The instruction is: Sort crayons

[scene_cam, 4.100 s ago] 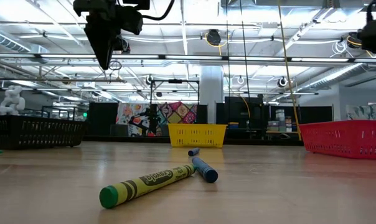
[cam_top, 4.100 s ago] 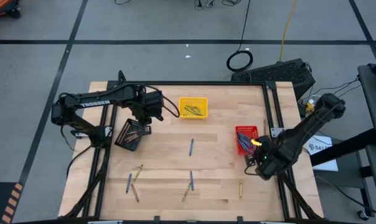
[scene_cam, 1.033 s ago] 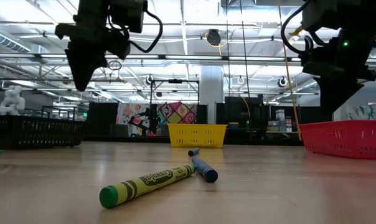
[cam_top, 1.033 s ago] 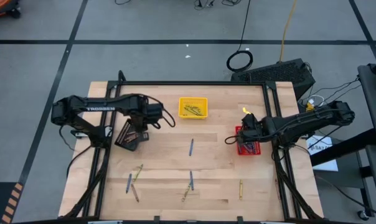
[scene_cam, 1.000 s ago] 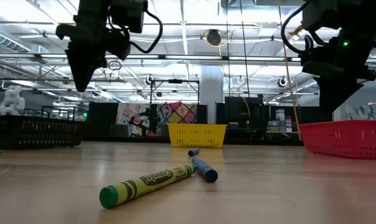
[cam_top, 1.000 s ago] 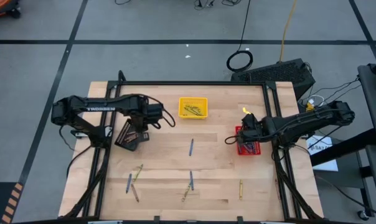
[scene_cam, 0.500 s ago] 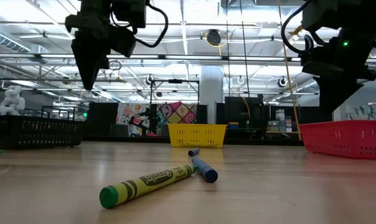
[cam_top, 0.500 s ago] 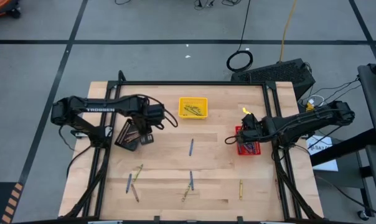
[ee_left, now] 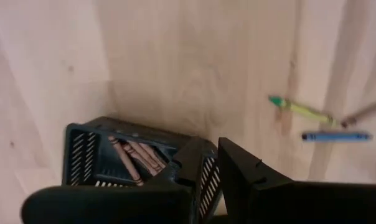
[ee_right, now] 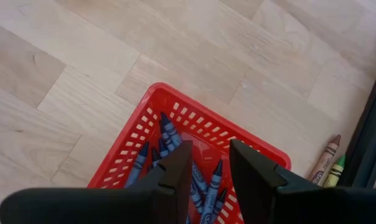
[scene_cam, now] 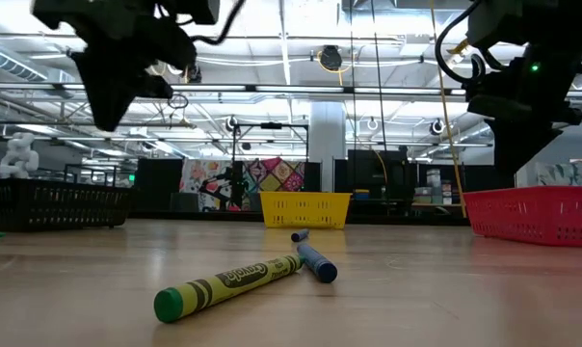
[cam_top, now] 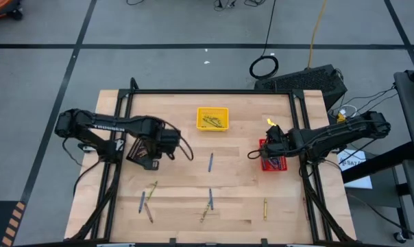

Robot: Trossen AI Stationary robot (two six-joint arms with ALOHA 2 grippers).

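While loose blue, yellow and olive crayons (cam_top: 210, 200) lie on the near half of the wooden table (cam_top: 234, 209), left gripper (ee_left: 211, 167), narrowly parted, empty, hovers beside black mesh tray (ee_left: 101, 152); right gripper (ee_right: 210, 163), parted, empty, hangs over red mesh tray (ee_right: 185, 112) of blue crayons.

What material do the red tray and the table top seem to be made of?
The red tray looks like moulded plastic, slightly glossy: its walls are a regular grid of small slots. The table top looks like light wood with a smooth matt finish: grain and seams between joined planks show. A wood-look laminate cannot be ruled out.
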